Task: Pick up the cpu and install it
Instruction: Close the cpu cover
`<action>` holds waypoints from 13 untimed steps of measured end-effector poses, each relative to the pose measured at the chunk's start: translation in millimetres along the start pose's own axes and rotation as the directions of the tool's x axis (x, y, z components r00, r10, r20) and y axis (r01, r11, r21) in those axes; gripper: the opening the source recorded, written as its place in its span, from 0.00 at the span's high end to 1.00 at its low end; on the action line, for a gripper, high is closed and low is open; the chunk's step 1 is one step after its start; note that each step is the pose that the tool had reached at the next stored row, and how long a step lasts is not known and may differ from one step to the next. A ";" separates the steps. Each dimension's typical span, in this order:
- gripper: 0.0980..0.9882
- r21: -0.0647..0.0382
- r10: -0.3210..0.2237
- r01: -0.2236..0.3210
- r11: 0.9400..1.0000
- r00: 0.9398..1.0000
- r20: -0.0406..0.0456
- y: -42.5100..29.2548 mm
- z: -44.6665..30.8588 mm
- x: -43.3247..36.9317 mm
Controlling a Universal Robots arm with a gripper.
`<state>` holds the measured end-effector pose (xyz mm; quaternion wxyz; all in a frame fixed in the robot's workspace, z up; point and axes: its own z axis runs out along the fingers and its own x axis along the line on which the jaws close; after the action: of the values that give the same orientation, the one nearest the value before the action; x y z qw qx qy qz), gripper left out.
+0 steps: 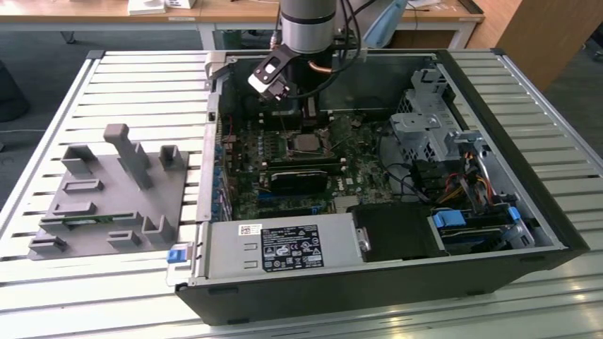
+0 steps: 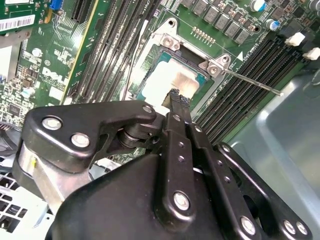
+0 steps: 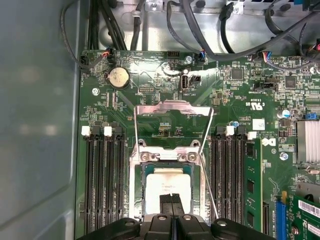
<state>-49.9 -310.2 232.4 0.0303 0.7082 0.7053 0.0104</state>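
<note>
The cpu (image 3: 167,181), a small square chip with a shiny pale metal top, lies flat inside the black-framed socket (image 3: 141,172) on the green motherboard (image 3: 150,80). It also appears in the second wrist view as the cpu (image 2: 167,77) and in the exterior view as the cpu (image 1: 306,146). My gripper (image 3: 171,199) hangs right over the chip with its two black fingers pressed together and nothing between them. Its tips (image 2: 175,96) sit at or just above the chip's top; contact cannot be judged. The gripper (image 1: 303,126) reaches down into the open computer case.
The socket's metal load plate (image 3: 172,112) stands open, with its thin lever (image 2: 250,82) swung aside. Memory slots (image 3: 102,175) flank the socket. A grey fixture (image 1: 104,198) lies at the exterior view's left. The power supply (image 1: 282,247), drive cage (image 1: 428,127) and cables (image 1: 462,191) crowd the case.
</note>
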 end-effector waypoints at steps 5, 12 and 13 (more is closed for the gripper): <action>0.99 0.000 0.000 0.000 1.000 1.000 0.000 0.3 -4.1 -0.1; 0.99 0.000 0.000 0.000 1.000 1.000 0.000 0.8 -13.8 -0.4; 0.99 0.000 0.000 0.000 1.000 1.000 0.000 0.9 -15.9 -0.4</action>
<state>-49.9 -310.2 248.4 0.0302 0.7081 0.7053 0.0102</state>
